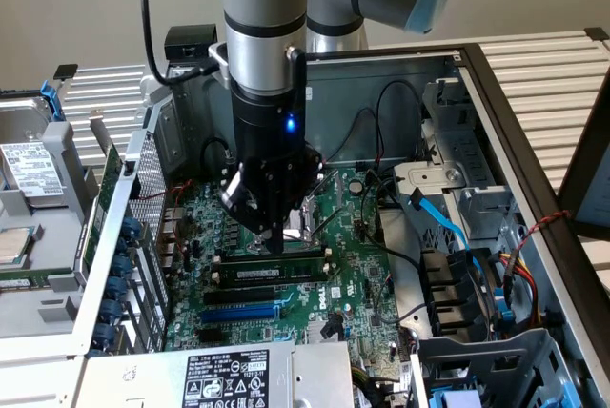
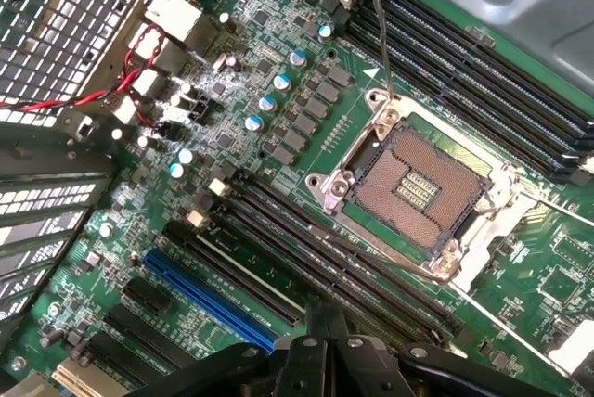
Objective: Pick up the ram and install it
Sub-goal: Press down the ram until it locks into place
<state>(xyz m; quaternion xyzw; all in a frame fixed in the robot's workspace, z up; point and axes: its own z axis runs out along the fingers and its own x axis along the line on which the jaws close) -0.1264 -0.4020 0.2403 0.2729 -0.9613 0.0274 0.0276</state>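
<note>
I am looking into an open computer case [image 1: 534, 132] lying on its side, and going from the exterior view's left I am seeing a metal drive cage [image 1: 38, 227] swung out with a labelled drive in it, then the perforated rear panel [image 1: 143, 227] with blue card clips. Next comes the green motherboard [image 1: 353, 275], and on it the ram [image 1: 272, 273] is standing upright in line with the slots, its long axis running from the exterior view's left to the exterior view's right, its white sticker facing toward the camera. It is sitting in the black memory slot just beside the gripper tip, with a second black slot and then the long blue slot [image 1: 243, 314] below it in that view. The gripper [image 1: 274, 244] is hanging straight down over the stick's middle, its fingers pressed together, and its tip is showing right by the stick's upper edge; it is not pinching the board, but I cannot tell whether it is pressing on it or is just clear of it. In the wrist view the closed finger bases [image 2: 320, 346] are showing over the slots, near the bare CPU socket [image 2: 418, 193]. Further toward the exterior view's right, blue cables [image 1: 443, 222] and black cables are running toward the drive bays.
</note>
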